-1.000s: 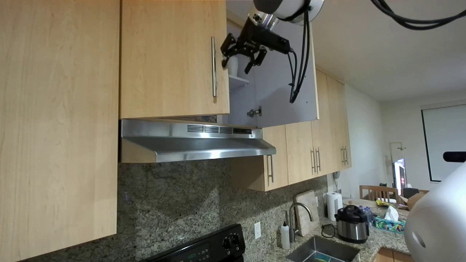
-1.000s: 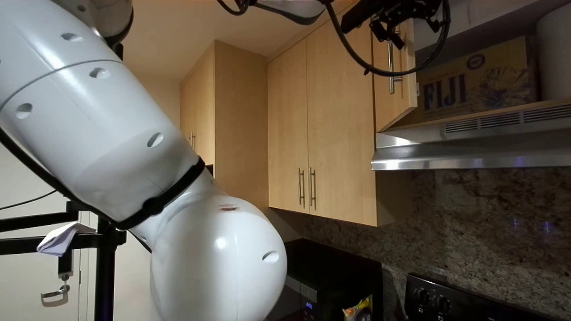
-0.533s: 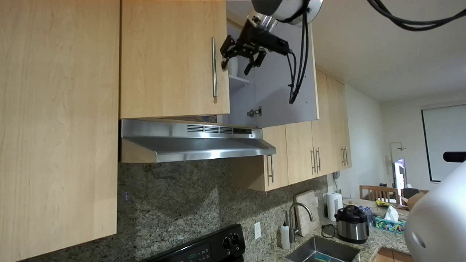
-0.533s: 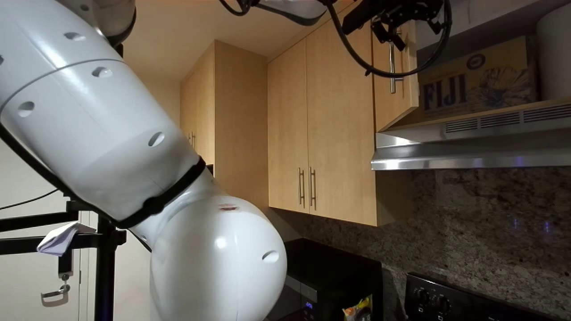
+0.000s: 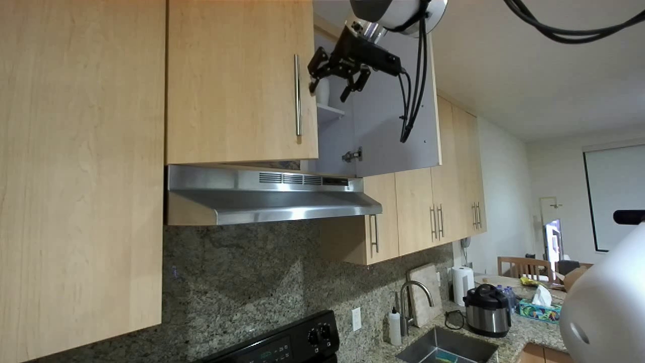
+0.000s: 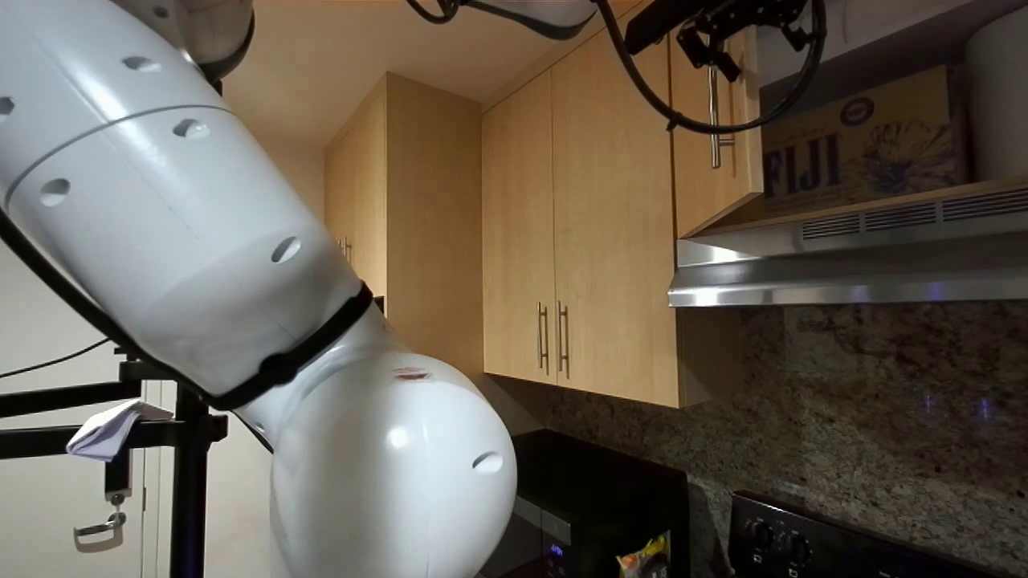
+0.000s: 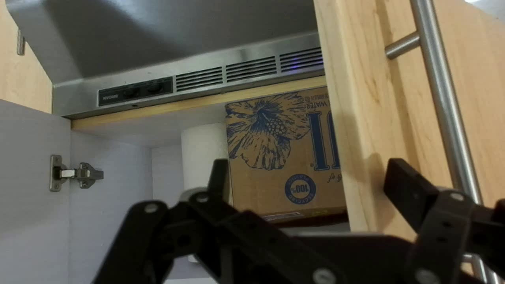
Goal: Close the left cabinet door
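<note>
The left cabinet door, a light-maple panel with a vertical metal bar handle, stands ajar above the range hood. It shows in both exterior views (image 5: 232, 80) (image 6: 723, 172) and at the right of the wrist view (image 7: 363, 130). My gripper (image 5: 328, 93) is open with nothing between its fingers; it also shows at the top of an exterior view (image 6: 764, 54). In the wrist view the gripper (image 7: 311, 179) has its right finger in front of the door's outer face, between the free edge and the handle (image 7: 446, 98). Its left finger is over the cabinet opening. I cannot tell whether the right finger touches the door.
The matching right door (image 5: 393, 116) stands wide open, its pale inner face beside my arm. A FIJI box (image 7: 272, 157) and a white cylinder (image 7: 205, 154) are inside the cabinet. The steel range hood (image 5: 272, 196) juts out below. A cable (image 6: 642, 80) loops near the gripper.
The left door has swung slightly further towards the cabinet, covering a little more of the FIJI box. My gripper has moved slightly along with it. The right door has not moved.
</note>
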{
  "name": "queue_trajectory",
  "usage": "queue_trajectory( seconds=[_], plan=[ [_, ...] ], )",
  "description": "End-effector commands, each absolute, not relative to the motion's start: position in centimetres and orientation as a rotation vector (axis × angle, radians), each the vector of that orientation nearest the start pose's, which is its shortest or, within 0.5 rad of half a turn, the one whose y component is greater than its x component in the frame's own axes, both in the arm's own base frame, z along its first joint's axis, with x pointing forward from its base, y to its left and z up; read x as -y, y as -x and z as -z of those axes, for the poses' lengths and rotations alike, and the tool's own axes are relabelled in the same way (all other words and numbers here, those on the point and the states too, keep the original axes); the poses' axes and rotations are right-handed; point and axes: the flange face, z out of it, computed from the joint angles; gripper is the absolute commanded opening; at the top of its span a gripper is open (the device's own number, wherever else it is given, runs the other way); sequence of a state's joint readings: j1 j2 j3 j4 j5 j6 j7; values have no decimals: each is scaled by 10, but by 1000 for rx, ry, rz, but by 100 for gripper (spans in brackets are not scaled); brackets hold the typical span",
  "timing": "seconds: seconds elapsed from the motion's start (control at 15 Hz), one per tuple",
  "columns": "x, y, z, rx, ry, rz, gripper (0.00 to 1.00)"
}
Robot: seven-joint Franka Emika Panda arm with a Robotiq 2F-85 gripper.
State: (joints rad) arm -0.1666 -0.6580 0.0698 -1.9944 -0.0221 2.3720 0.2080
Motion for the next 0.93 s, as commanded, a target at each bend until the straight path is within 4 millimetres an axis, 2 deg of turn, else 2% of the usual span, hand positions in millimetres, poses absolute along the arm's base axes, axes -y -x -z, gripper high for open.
queue_trajectory(
  seconds=[0.0,0.2,0.53,0.87],
  plan=[
    [30,-382,-831,-443,2693,1561,100],
    [31,-403,-821,-431,2736,1467,100],
    [39,-436,-808,-478,2768,1456,100],
    [56,-448,-813,-590,2763,1491,100]
  ],
)
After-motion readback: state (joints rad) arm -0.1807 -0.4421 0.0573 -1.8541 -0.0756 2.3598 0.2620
